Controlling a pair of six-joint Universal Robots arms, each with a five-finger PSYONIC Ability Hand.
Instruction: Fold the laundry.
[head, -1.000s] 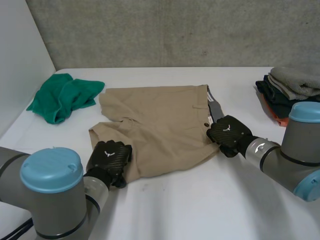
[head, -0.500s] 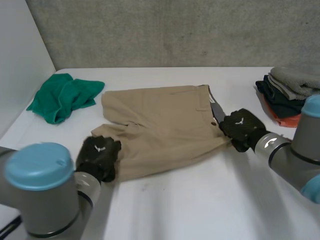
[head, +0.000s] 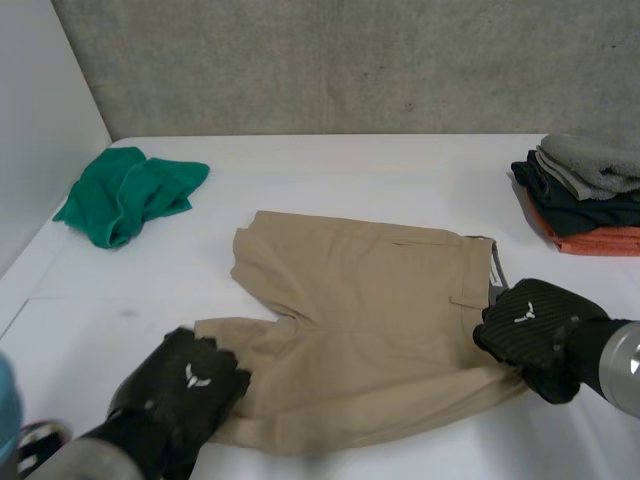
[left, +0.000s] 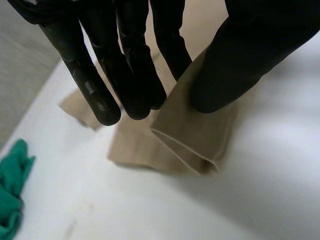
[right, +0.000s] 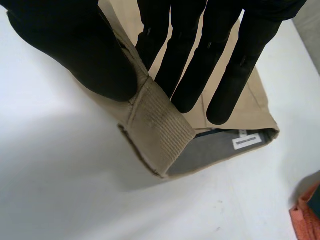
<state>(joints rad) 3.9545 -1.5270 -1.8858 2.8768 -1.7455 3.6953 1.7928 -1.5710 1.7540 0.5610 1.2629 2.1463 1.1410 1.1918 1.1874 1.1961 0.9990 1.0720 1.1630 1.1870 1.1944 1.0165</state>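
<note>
A pair of tan cloth shorts (head: 370, 320) is spread over the near middle of a white tabletop (head: 380, 180), its near edge held up off it, with the waistband pointing to the robot's right and the two legs to its left. A robot hand holds the shorts at each end.

The left robot hand (head: 190, 385), black, is at the near corner of the nearer leg. In the left wrist view, the left robot hand (left: 125, 65) has its straight fingers on one side of the folded hem (left: 195, 135) and its thumb (left: 240, 55) on the other, pinching the cloth between them.

The right robot hand (head: 530, 330), also black, is at the near corner of the waistband. In the right wrist view, its thumb (right: 75, 45) presses the tan waistband (right: 160, 130) against its fingers (right: 190, 60), and the corner is lifted a little off the tabletop (right: 60, 170). The grey inner lining shows there, with a small white label (right: 247, 141) sewn in.

A crumpled green cloth (head: 125, 195) lies at the far left of the tabletop, well apart from the shorts. A stack of folded clothes (head: 590, 190) sits at the far right edge: grey on top, dark pieces below it, and orange at the bottom. A grey concrete wall (head: 350, 60) stands behind the tabletop.
</note>
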